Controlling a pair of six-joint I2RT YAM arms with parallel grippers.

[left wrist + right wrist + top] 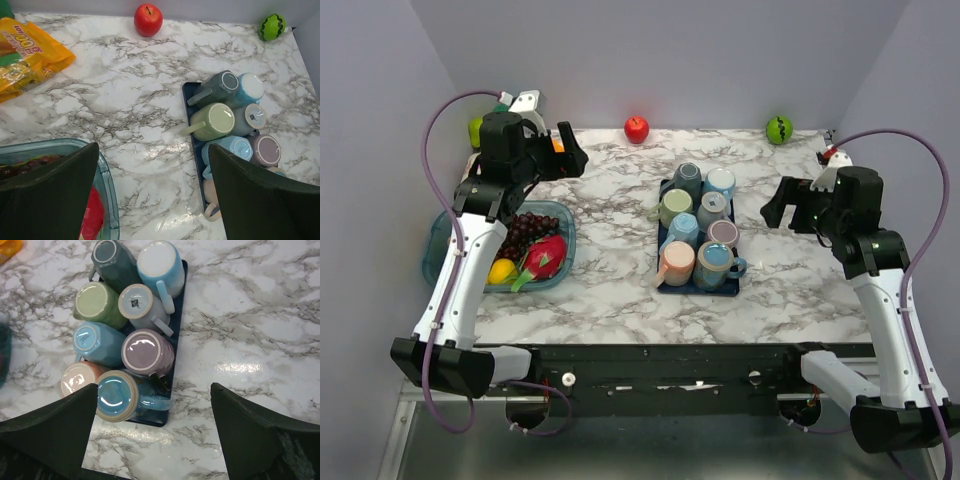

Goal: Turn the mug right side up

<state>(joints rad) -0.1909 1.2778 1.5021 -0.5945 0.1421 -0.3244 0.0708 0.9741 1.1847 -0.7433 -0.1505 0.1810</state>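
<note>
I am looking down at a marble table (pixel 610 290) with a dark blue tray (pixel 180 300) at the centre of the overhead frame. It is carrying eight mugs (pixel 698 225), all showing their bases upward, so any one of them could be the mug to turn over; I cannot tell which is meant. They are standing packed in two columns and touching each other, probably stored that way to drain or stack.

The left gripper (pixel 570 158) is hovering in the upper left of the overhead frame with its fingers spread wide and nothing between them. The right gripper (pixel 778 212) is hanging just right of the tray, equally wide apart and empty, and is looking at a slant toward the mugs.

The blue mug (pixel 117 395) at the lower centre of the right wrist frame is pushing its handle out toward the tray's edge, so I am judging it the easiest to reach. The inner mugs are being hemmed in by their neighbours.

A red apple (pixel 636 128) and a green ball (pixel 779 129) are sitting along the top. A fruit tub (pixel 435 250) is resting at the left and a yellow snack bag (pixel 30 50) is lying at the left wrist frame's upper left, all well apart from the tray.
</note>
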